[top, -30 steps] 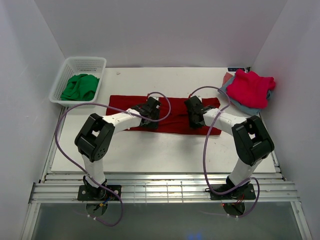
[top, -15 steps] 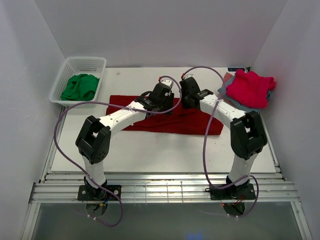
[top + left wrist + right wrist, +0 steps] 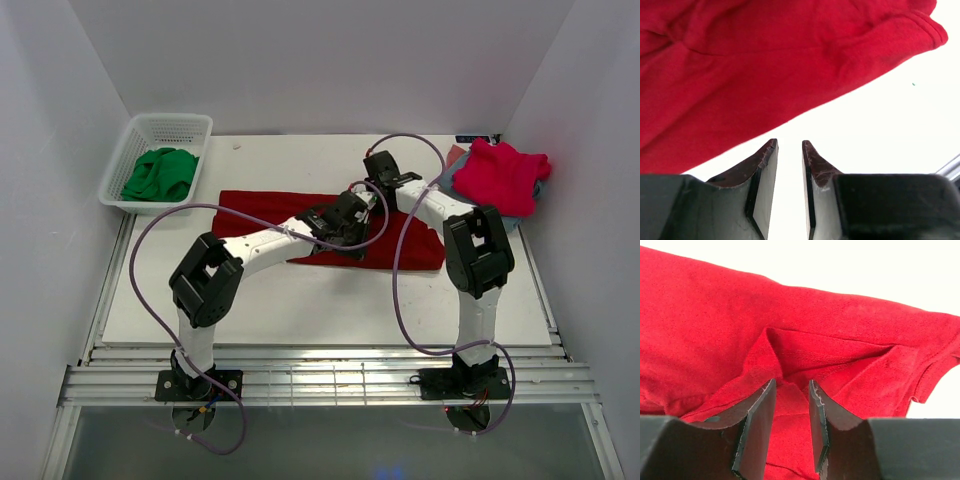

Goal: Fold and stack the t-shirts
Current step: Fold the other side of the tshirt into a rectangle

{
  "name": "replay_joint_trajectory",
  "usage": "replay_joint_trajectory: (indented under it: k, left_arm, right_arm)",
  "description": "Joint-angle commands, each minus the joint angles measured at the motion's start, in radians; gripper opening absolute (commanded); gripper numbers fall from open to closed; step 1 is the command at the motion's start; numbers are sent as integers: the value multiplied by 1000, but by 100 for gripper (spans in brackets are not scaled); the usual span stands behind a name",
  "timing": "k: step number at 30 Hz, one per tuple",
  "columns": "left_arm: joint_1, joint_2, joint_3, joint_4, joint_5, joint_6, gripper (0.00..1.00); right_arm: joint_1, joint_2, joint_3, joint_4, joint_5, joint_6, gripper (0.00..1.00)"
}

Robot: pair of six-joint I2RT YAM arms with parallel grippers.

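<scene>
Dark red short-sleeved cloth t-shirt [image 3: 255,210] lies mid-bench as a long band running left to right, apparently folded lengthwise. Left gripper [image 3: 789,144] hangs over the band right of its middle. Its jaws are almost pressed together, white bench [image 3: 300,300] shows through the slit, and nothing is held. Right gripper [image 3: 791,383] is at the band's far edge, jaws a narrow slit apart with a raised crease of the red cloth right at the tips. Cannot tell whether it pinches that crease.

Bright pink-red t-shirt [image 3: 500,175] sits bunched on folded grey-blue t-shirts [image 3: 480,213] at the far right of the bench, just beside the band's right end. White plastic mesh basket [image 3: 150,128] at far left holds crumpled green cloth [image 3: 160,172].

Step in hand, as I judge it, is folding the dark red one: the lengthwise fold is done, the crosswise fold is not.

The next move calls for both grippers on the band's near and far edges right of its middle, pinching all layers. They then lift and lay one end over the other, and the packet goes onto the right-hand pile.

No brand, label or writing is readable. Small dark item [image 3: 475,138] at the far edge is too small to tell.
</scene>
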Motion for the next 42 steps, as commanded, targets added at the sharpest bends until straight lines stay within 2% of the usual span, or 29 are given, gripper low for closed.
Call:
replay_joint_trajectory:
  k: [1,17,24,29,32,42]
  left_arm:
    - [-27,-4,-5,21,54,16,36]
    - [-28,74,-69,31,-50,48,35]
    - [-28,100,-85,34,-61,52,34]
    - [-28,96,-97,38,-61,48,33]
    - [-27,94,-94,37,-58,48,33]
    - [-27,80,-134,38,-41,35,32]
  right_arm:
    - [5,-2,41,10,0,-19,39]
    - [-3,15,53,30,-86,-10,38]
    - [-3,40,64,29,-97,-15,27]
    - [-5,56,78,23,-97,-19,24]
    - [-3,67,84,27,-95,-21,8]
    - [-8,139,245,26,-45,-9,8]
